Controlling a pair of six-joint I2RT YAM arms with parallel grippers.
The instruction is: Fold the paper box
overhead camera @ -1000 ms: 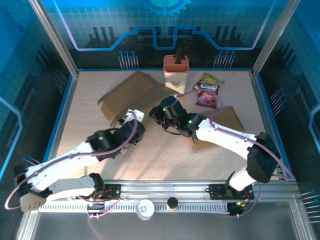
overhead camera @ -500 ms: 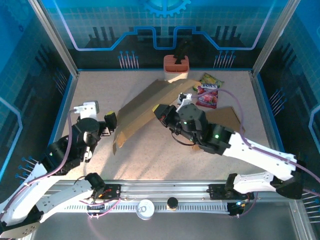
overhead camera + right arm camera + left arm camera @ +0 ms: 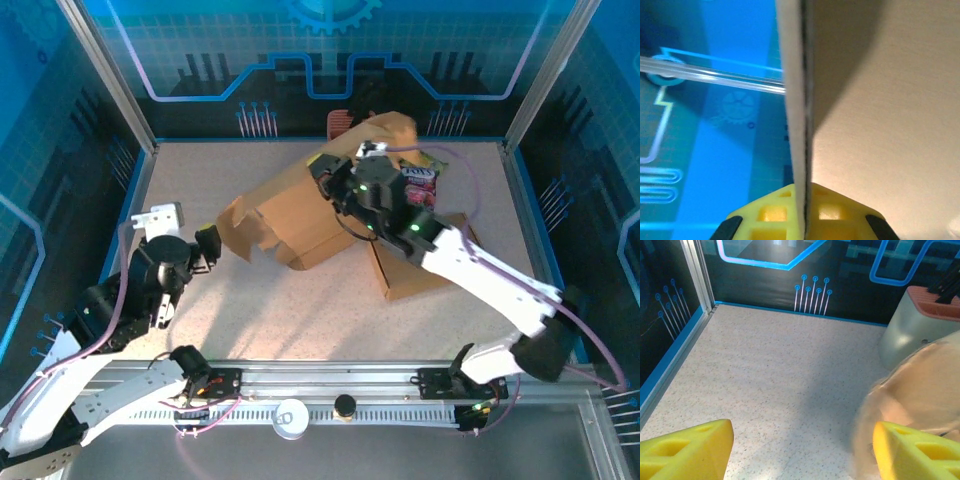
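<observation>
Pinching the edge of the paper box, the right gripper is closed tight on it. In the right wrist view its yellow pads press on the thin brown wall from both sides. The box is in the middle of the table, toward the back. It is tipped, with its top up high and its bottom down low.

The left gripper is over on the left side. Its jaws are wide apart and nothing is between them. The box's left flap is just beside it. In the left wrist view the box looks blurry behind one yellow finger.

Another brown box lies under the right arm. A snack bag lies near the back.
</observation>
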